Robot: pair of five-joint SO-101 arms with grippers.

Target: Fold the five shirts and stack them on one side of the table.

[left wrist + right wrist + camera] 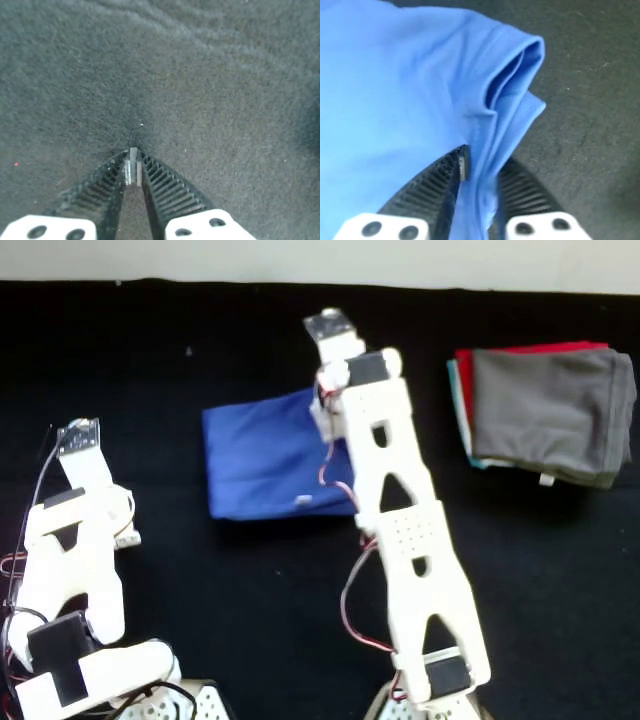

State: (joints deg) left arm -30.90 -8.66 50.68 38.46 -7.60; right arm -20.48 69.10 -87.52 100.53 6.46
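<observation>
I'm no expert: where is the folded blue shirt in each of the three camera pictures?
High view: the folded blue cotton shirt lies near the middle, the stack of folded shirts off to one side.
Left wrist view: black table cloth under the shut left gripper.
Right wrist view: its edge is between the opening jaws of the right gripper.
Shared landmark: the black table cloth.

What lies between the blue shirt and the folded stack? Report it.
The right arm. Black table cloth also separates the blue shirt, between the opening jaws of the right arm, from the stack at the table's side.
</observation>
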